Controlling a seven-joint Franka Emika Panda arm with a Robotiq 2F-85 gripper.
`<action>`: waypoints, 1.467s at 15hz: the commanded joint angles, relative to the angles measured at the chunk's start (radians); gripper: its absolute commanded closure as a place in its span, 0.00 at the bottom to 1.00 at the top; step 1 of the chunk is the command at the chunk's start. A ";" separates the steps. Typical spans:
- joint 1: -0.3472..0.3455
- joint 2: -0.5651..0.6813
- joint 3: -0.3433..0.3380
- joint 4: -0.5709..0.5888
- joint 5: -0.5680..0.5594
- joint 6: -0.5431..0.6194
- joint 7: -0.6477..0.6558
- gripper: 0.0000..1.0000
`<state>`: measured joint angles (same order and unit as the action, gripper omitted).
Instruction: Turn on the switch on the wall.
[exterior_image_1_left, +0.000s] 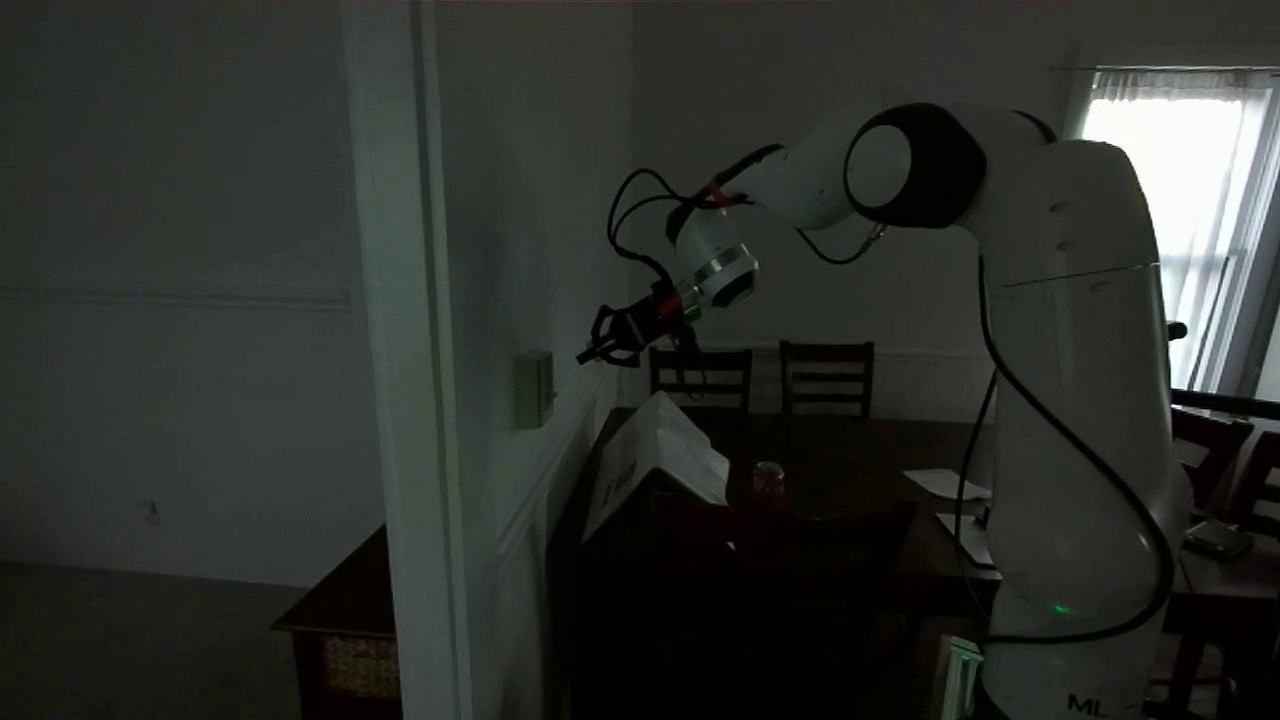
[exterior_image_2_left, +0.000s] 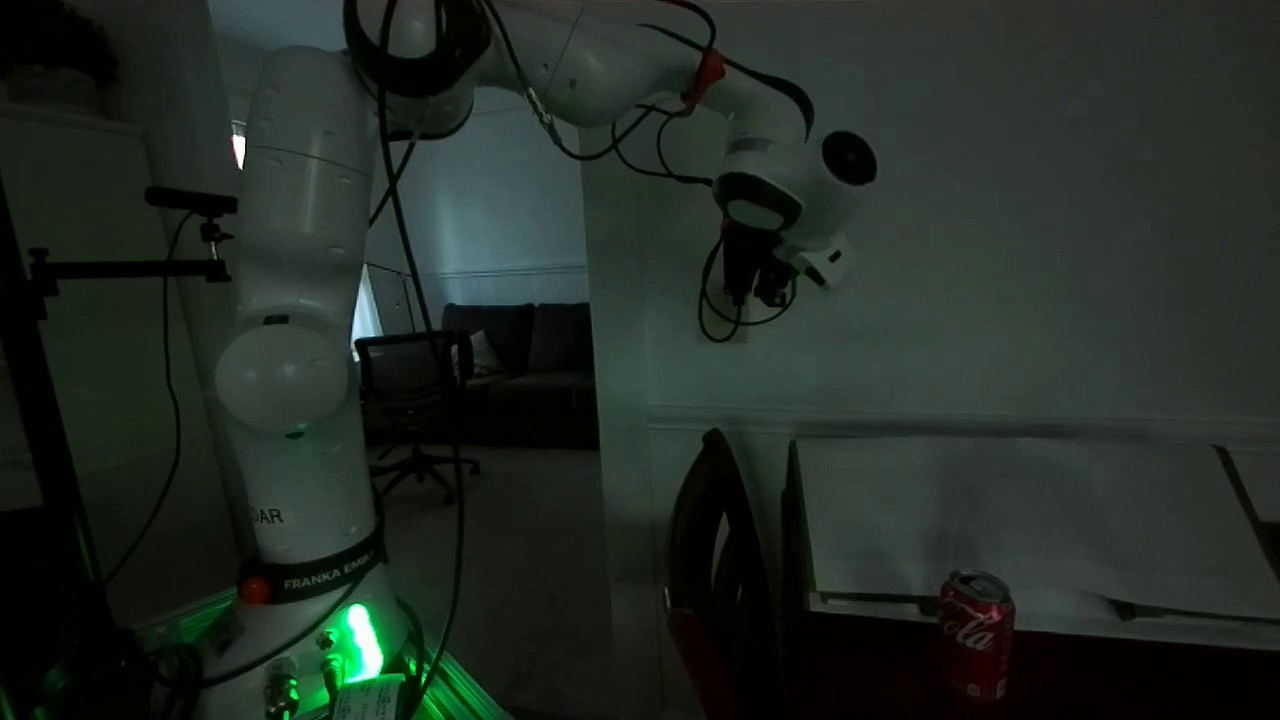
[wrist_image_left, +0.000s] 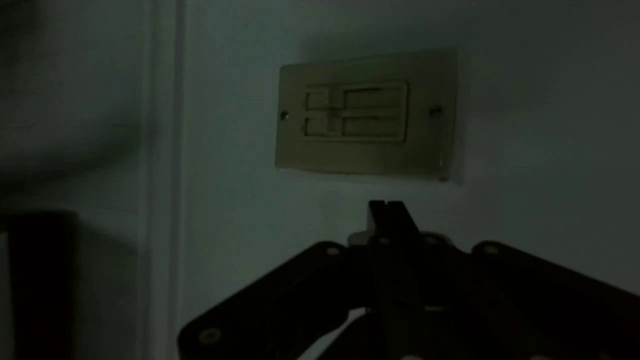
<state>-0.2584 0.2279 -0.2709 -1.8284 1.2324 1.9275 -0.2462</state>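
Fingers (wrist_image_left: 396, 214) (tips together) hover near the switch (wrist_image_left: 367, 114).

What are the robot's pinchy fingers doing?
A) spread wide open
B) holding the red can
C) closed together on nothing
C: the wrist view shows the gripper shut with nothing in it, below the switch in that picture.

Bent arm (exterior_image_1_left: 1075, 330) with down-tilted gripper (wrist_image_left: 386, 203), its 2 fingertips (wrist_image_left: 378, 210) together
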 joint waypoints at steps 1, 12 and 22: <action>-0.002 -0.126 -0.025 -0.027 -0.232 0.035 0.031 0.65; 0.030 -0.579 0.043 -0.217 -0.970 -0.063 -0.010 0.00; 0.053 -0.593 0.026 -0.224 -0.991 -0.079 -0.030 0.00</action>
<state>-0.2302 -0.3651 -0.2231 -2.0560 0.2504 1.8495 -0.2830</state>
